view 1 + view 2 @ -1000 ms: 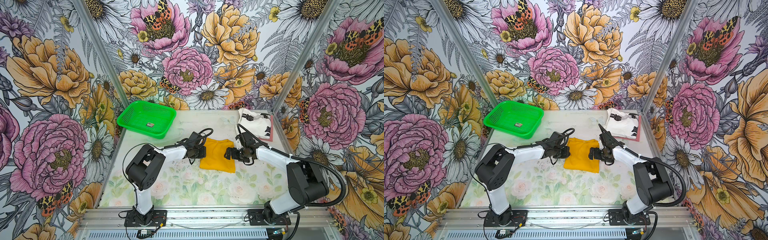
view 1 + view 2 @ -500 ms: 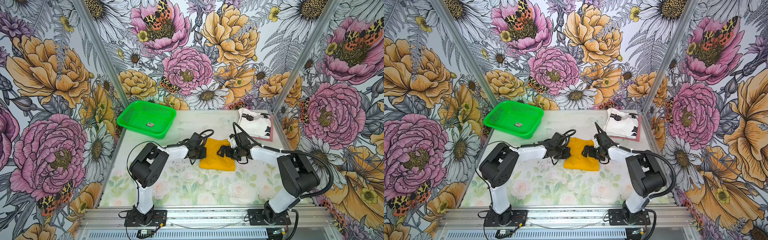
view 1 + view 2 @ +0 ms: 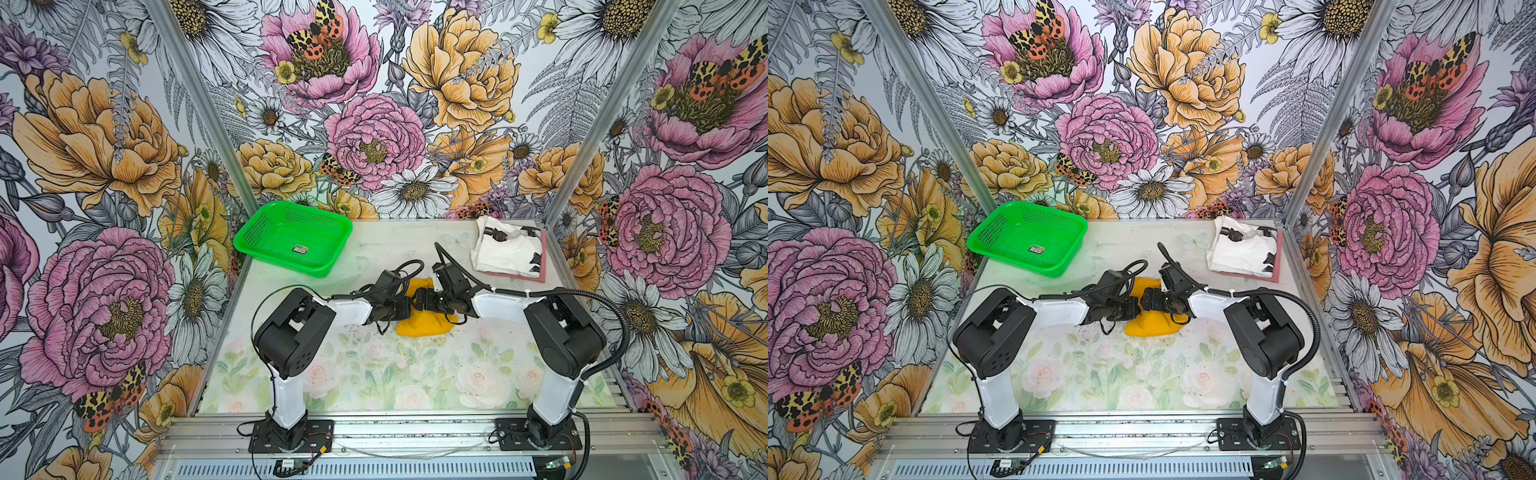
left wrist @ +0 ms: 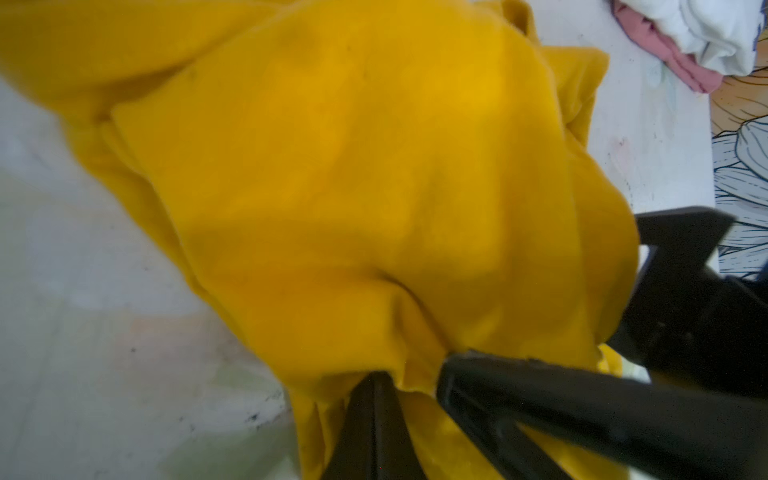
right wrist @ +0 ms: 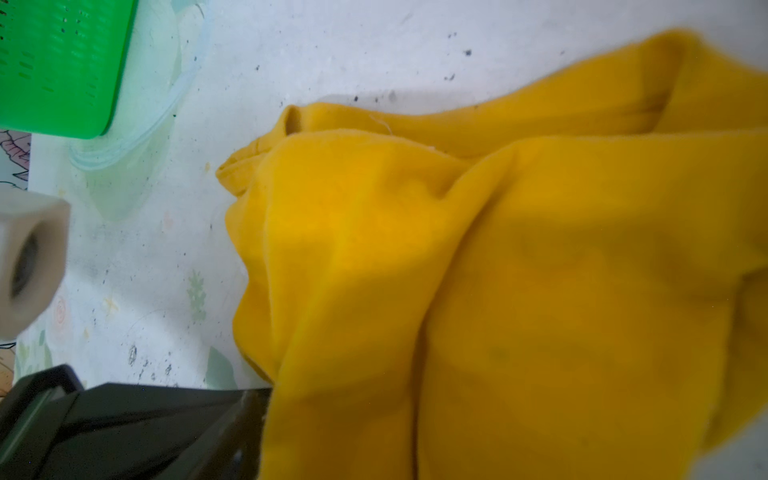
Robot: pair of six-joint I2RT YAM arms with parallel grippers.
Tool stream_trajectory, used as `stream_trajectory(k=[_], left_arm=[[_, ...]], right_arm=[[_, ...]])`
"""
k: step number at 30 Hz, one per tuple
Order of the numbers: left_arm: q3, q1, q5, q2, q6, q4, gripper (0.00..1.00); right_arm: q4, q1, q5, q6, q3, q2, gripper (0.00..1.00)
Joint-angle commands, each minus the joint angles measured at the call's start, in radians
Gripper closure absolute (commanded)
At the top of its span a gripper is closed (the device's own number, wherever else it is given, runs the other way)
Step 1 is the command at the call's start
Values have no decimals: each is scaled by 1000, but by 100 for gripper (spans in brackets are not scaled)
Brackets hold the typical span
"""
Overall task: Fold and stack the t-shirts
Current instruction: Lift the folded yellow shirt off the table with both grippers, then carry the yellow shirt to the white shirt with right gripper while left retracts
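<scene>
Yellow t-shirt [image 3: 424,326] bunched at mid worktop [image 3: 374,374], between both arms. Left claw [image 4: 411,370] pressed together, pinching fold of yellow cloth; fabric bulges up from pinch. Right claw [image 3: 422,300] low over same shirt, close beside left claw. Cloth covers most of it in wrist view: cannot tell whether spread or gripping. White t-shirt [image 3: 505,253] with black markings lies folded on pink t-shirt [image 3: 515,276], far right corner. Green basket [image 3: 253,232] far left, well apart.

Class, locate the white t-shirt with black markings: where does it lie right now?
In both top views the white t-shirt lies at the table's far right corner, on top of the pink t-shirt.
</scene>
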Motion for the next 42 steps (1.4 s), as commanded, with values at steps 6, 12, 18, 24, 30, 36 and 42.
stream_trajectory(k=[6,12,18,24,30,36,42], left_arm=[[-65,-51,30,22,-43,-4,100],[-62,-52,36,13,-42,-4,100],[-66,-33,20,-74,-6,-86,82],[-112,24,8,-237,24,-182,38],[-158,97,-7,-403,43,-259,29],[-199,161,-6,-515,56,-299,27],[-244,179,-12,-580,51,-308,26]], right_arm=[[-120,116,66,93,-3,169,35],[-123,114,91,88,-6,166,64],[-127,81,98,71,-4,144,84],[-133,27,92,-17,16,67,94],[-236,-74,91,-128,87,-7,99],[-335,-196,81,-235,181,-64,100],[-404,-329,41,-292,322,-66,100]])
